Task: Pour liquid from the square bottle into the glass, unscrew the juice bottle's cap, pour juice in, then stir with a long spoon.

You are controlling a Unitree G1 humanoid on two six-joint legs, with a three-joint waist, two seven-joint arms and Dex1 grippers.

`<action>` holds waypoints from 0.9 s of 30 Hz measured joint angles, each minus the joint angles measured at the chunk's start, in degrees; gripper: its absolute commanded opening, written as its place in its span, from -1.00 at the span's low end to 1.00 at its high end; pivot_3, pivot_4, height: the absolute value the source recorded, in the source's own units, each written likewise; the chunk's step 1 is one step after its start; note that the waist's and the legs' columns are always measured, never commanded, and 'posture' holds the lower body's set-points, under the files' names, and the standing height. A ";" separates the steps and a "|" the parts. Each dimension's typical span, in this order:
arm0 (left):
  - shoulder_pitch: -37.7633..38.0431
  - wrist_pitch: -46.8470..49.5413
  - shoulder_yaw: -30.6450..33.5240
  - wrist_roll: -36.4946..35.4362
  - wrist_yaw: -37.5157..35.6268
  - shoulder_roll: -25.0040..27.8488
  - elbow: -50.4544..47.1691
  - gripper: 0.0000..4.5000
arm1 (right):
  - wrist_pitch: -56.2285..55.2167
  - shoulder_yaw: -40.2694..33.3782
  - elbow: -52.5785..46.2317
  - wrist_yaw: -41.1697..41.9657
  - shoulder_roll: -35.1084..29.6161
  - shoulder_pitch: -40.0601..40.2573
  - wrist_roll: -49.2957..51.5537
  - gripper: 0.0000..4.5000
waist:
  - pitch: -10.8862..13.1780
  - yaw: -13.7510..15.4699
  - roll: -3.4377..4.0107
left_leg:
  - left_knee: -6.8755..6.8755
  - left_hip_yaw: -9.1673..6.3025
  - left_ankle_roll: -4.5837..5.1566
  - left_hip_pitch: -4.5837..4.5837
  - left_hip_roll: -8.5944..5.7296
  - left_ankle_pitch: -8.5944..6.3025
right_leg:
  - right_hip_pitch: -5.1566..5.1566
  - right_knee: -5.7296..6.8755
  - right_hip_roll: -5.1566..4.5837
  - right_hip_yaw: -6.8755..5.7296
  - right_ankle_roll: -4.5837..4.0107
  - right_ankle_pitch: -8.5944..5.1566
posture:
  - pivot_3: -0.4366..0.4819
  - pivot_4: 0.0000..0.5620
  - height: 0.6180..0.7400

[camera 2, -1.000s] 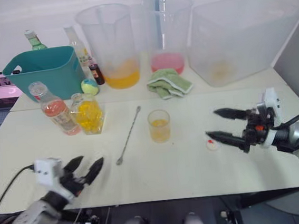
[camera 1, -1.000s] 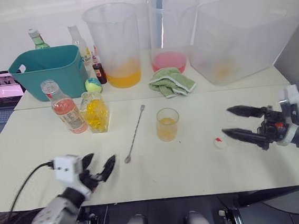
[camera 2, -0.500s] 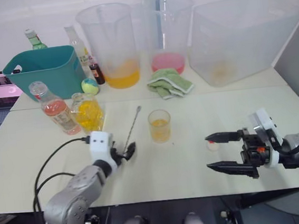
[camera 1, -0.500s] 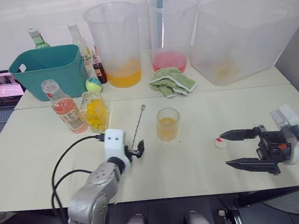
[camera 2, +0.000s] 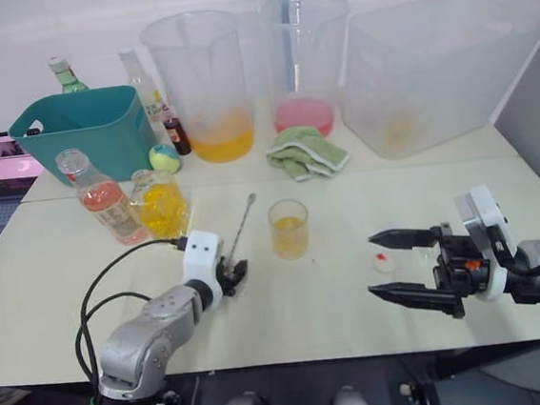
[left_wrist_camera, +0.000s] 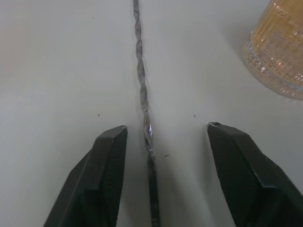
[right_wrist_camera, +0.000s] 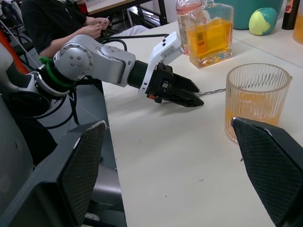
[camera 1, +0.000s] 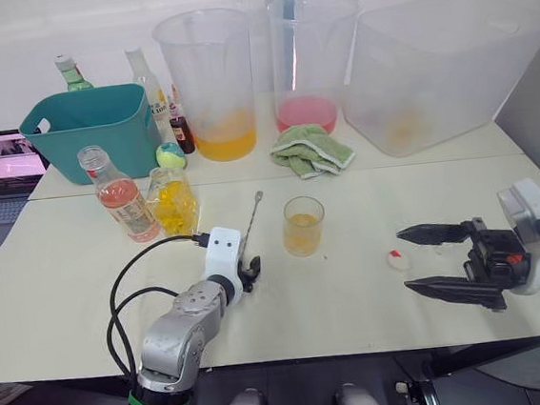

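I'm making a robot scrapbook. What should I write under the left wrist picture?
Open left gripper straddling the long spoon lying on the table, with the glass nearby.

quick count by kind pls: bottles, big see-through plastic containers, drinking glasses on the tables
bottles: 5 (juice bottle, square bottle, green bottle, tall clear bottle, small brown bottle)
big plastic containers: 3 (pitchers, wide tub)
glass: 1
total: 9
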 measured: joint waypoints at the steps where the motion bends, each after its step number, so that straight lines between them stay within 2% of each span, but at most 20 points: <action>1: 0.10 0.00 0.22 0.17 -0.07 -0.01 -0.01 -0.40 | -0.11 0.03 0.00 0.03 0.06 0.17 -0.10 1.00 | 0.00 0.02 0.00 | 0.00 0.00 0.00 0.00 0.00 0.00 | 0.01 -0.02 -0.01 0.00 0.00 0.00 | -0.05 -0.47 0.97; 5: 0.77 0.00 2.86 0.16 -1.05 -0.59 0.09 -0.97 | -0.61 0.27 0.01 0.34 0.12 0.30 -0.85 1.00 | 0.00 0.00 0.01 | -0.01 -0.01 0.00 -0.01 0.01 -0.01 | 0.03 -0.15 -0.01 -0.01 0.01 0.00 | -0.05 -0.47 0.97; 15: 2.12 -2.24 2.79 0.59 -5.22 2.97 -0.11 -0.99 | -0.78 1.31 0.03 0.41 0.73 0.23 -1.95 1.00 | -0.05 -0.08 0.09 | -0.03 -0.01 0.04 0.00 0.02 -0.05 | 0.10 -0.32 0.00 -0.02 0.04 0.01 | -0.05 -0.47 0.97; 19: 3.10 -6.13 5.76 -1.05 -9.54 4.83 0.35 -0.99 | -1.17 1.61 -0.04 -0.61 1.42 0.23 -2.68 1.00 | -0.03 -0.16 0.06 | -0.04 -0.01 0.04 -0.08 0.07 -0.05 | 0.03 -0.36 0.02 -0.03 0.04 0.01 | -0.05 -0.47 0.97; 27: 12.24 -18.08 14.41 -5.31 -29.89 22.61 0.13 -0.99 | -1.72 2.00 -0.55 -1.70 2.18 0.20 -3.11 1.00 | 0.01 -0.32 0.09 | -0.08 -0.04 0.01 -0.20 0.08 -0.07 | -0.13 -0.42 0.02 -0.02 0.03 0.01 | -0.05 -0.47 0.97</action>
